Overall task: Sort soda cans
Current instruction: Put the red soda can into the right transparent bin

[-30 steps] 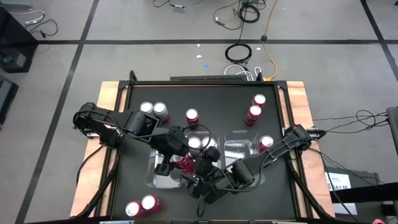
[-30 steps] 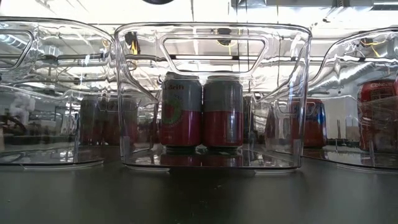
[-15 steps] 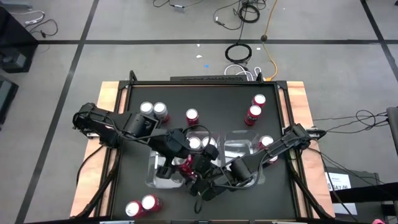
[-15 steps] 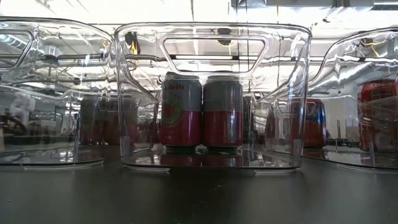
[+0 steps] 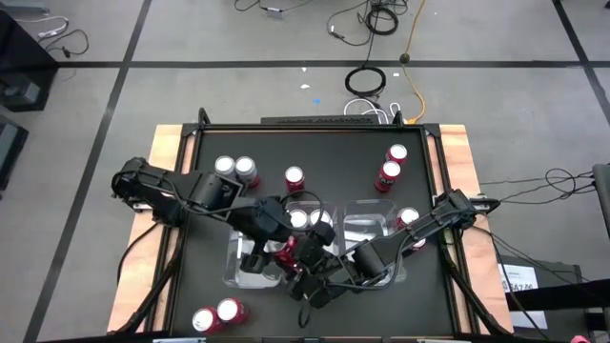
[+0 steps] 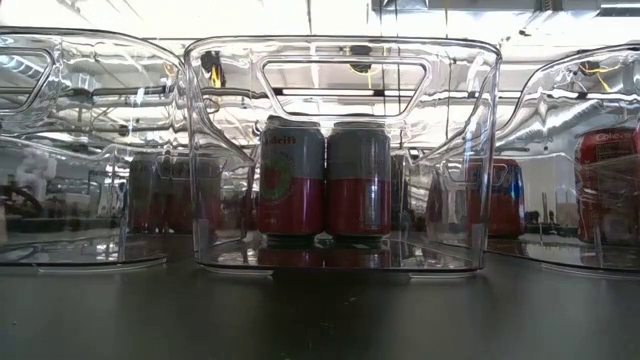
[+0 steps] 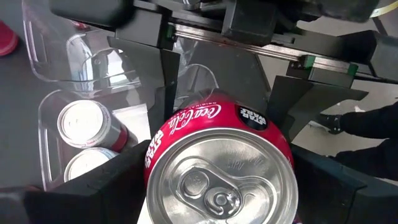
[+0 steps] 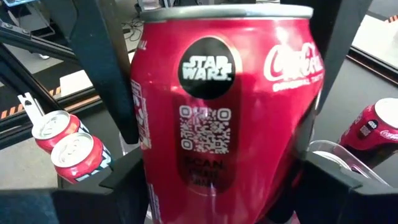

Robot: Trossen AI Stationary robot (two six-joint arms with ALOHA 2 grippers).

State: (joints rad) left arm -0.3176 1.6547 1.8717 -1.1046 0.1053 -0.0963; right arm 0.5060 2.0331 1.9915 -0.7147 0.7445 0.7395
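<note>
Red can (image 5: 288, 251) hangs between both grippers over the clear trays (image 5: 374, 227) from above, apparently a handover for sorting; the left wrist view shows the left gripper (image 7: 217, 193) clamped on its sides, and the right wrist view the right gripper (image 8: 224, 180) straddling it, grip unclear.

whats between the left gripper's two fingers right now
A red cylindrical Coca-Cola can with a silver top sits between the left gripper's fingers, seen in the left wrist view.
</note>
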